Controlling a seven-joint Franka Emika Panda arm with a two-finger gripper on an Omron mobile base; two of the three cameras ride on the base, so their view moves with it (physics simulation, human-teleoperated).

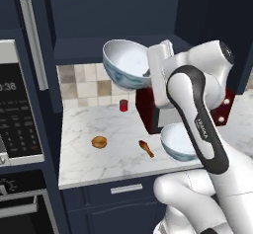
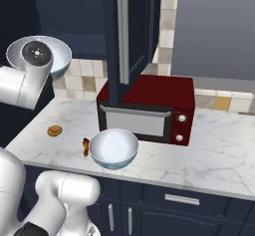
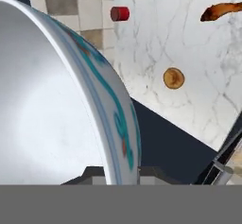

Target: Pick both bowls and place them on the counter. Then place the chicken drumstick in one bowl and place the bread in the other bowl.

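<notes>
My gripper (image 1: pixel 148 73) is shut on the rim of one white bowl (image 1: pixel 126 62) with a blue-teal pattern and holds it tilted in the air, in front of the dark shelf and above the counter (image 1: pixel 89 164). In the hand view that bowl (image 3: pixel 47 114) takes up the left side, its rim between the dark fingertips (image 3: pixel 94 173). The second bowl (image 1: pixel 178 141) stands upright on the marble near the front edge. Left of it lies the brown chicken drumstick (image 1: pixel 146 148), and further left the round bread (image 1: pixel 99 141). Both foods lie bare on the marble.
A dark red microwave (image 2: pixel 149 105) stands at the back of the counter behind the second bowl. A small red can (image 1: pixel 123 105) sits by the tiled wall. A tall oven panel (image 1: pixel 15 109) borders the counter's left. An open navy cabinet door (image 2: pixel 124 41) hangs above the microwave.
</notes>
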